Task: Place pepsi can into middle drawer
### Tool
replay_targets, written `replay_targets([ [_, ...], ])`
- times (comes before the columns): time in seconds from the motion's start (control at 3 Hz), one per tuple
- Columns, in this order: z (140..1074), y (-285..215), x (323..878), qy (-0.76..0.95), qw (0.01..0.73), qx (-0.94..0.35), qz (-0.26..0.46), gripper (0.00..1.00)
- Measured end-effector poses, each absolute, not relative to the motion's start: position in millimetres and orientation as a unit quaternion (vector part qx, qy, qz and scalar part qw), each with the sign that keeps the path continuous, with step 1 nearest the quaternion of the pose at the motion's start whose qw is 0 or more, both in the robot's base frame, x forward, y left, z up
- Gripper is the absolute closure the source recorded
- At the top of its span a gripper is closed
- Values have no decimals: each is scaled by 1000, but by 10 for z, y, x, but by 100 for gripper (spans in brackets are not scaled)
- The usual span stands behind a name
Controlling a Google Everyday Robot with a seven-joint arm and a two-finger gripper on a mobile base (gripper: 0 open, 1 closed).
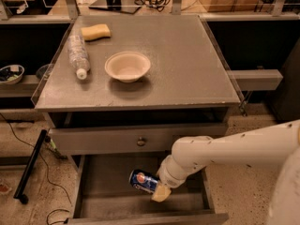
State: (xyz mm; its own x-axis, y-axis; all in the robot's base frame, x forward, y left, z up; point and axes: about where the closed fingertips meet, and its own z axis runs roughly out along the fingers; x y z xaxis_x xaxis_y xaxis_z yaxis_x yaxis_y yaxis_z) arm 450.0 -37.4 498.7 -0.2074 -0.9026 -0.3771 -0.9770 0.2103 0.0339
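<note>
Camera view shows the hand [156,189], below the table's [187,69] front edge, gripping the can [142,180] over the open drawer [105,184]; next, I reckon, lower it and let go.

Pincer [158,191] gripping pepsi can [142,181] — middle drawer [105,175] bare beneath.

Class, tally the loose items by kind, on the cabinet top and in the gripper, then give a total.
plastic bottle: 1
sponge: 1
bowl: 1
pepsi can: 1, held by the gripper over the open middle drawer
Total: 4
</note>
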Motion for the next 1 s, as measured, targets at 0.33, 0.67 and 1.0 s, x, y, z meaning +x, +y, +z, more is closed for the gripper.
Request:
replay_targets([
  [0.33, 4795, -316, 4505, 768, 127, -613, 138, 100],
  [0.67, 4559, -240, 4459, 767, 106, -614, 152, 100],
  [1.0, 4559, -240, 4459, 767, 106, -614, 152, 100],
])
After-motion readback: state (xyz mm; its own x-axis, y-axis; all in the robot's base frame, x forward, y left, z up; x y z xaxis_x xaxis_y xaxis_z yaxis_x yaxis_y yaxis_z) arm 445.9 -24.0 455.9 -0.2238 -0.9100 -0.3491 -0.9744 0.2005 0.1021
